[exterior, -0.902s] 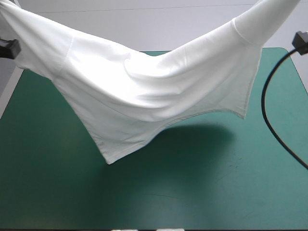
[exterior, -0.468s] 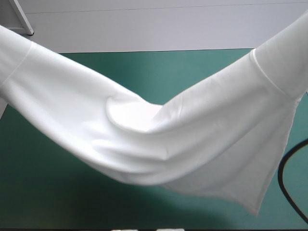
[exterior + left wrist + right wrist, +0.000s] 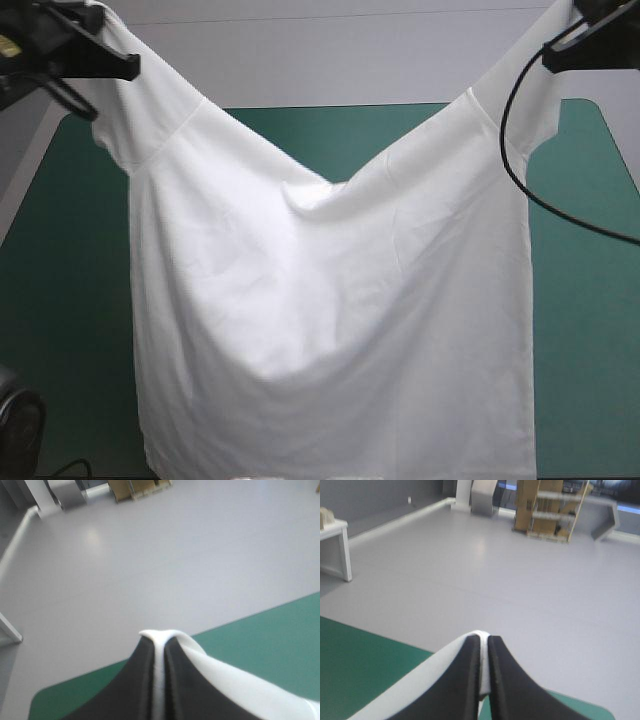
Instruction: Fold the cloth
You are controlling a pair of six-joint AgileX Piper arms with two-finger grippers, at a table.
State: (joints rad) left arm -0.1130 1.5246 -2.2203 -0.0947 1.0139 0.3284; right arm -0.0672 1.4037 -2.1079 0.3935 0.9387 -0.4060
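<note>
The T-shirt (image 3: pixel 330 330) is held up by both shoulder areas and hung as a broad white sheet over the worktop (image 3: pixel 590 300), whose teal-green cover (image 3: pixel 60 250) is seen on either side & beyond the dip at the middle. The fabric is soft, matt & smooth. A deep V-shaped sag is formed btwn the two raised corners, w/ shallow folds fanning out from its low point. Sleeve seams are seen as faint lines near each upper corner. The side edges drop nearly straight. The lower edge is cut off at the near side of the high view, so contact w/ the cover cannot be told. L end effector (image 3: pixel 160 642): the black curved fingers (image 3: pixel 130 685) are pressed all but together in a pointed arch, w/ a thin white band of cloth clamped btwn them & a small rounded fold poking out at the tip. More cloth is draped off one side. R end effector (image 3: pixel 484 642): the same arch shape is seen, fingers nearly closed on a narrow strip of the cloth, w/ a white band trailing away beside them. Both are raised high near the worktop's far corners, L at the left, R at the right.
</note>
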